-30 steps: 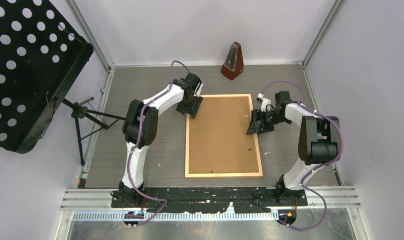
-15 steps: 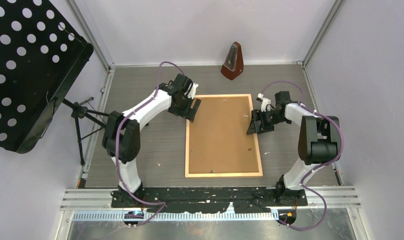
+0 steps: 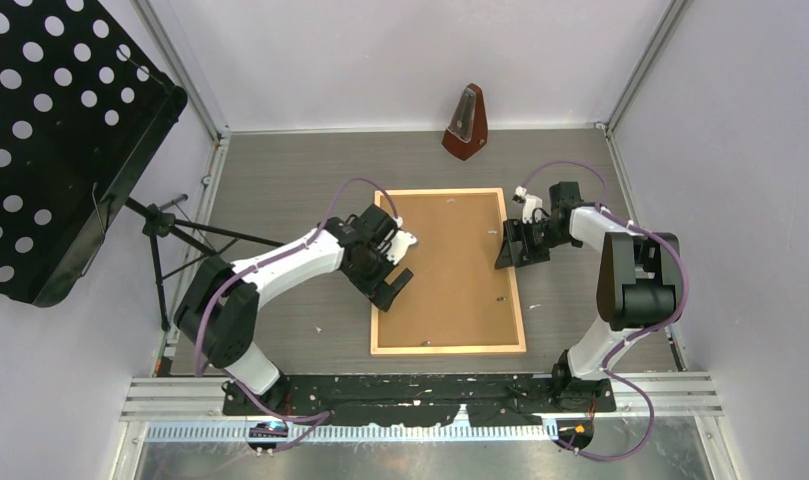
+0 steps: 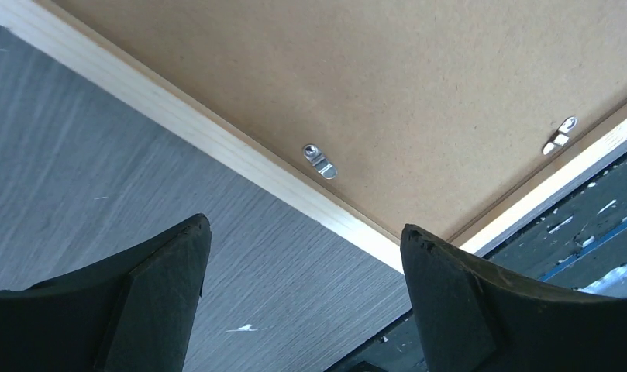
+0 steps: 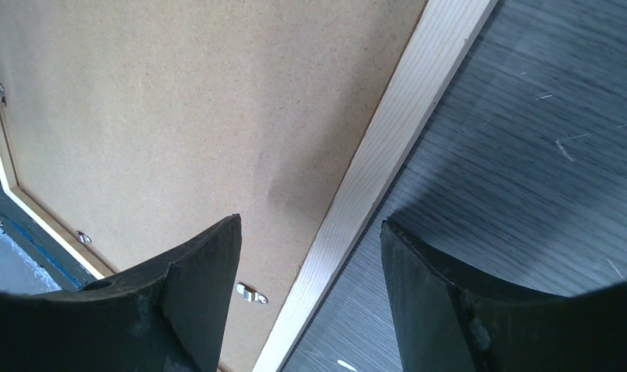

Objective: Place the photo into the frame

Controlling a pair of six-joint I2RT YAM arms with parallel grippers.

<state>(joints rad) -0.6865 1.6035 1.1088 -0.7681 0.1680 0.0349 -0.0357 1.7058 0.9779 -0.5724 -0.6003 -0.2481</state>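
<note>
The left gripper (image 3: 393, 287) hovers over the left rail of the frame (image 3: 448, 349), its claw spread wide with nothing between the fingers. The frame lies face-down on the table (image 3: 280, 180), and the brown backing board (image 3: 445, 270) sits flush inside it. The photo is nowhere in sight. It may lie beneath the board, but the views cannot confirm that. If it does, the loading is done. What is left, by my reading, is turning the small metal clips (image 4: 321, 160) along the board's edge to lock it. The right gripper (image 5: 310, 225) hangs over the right rail, likewise parted and empty.
</note>
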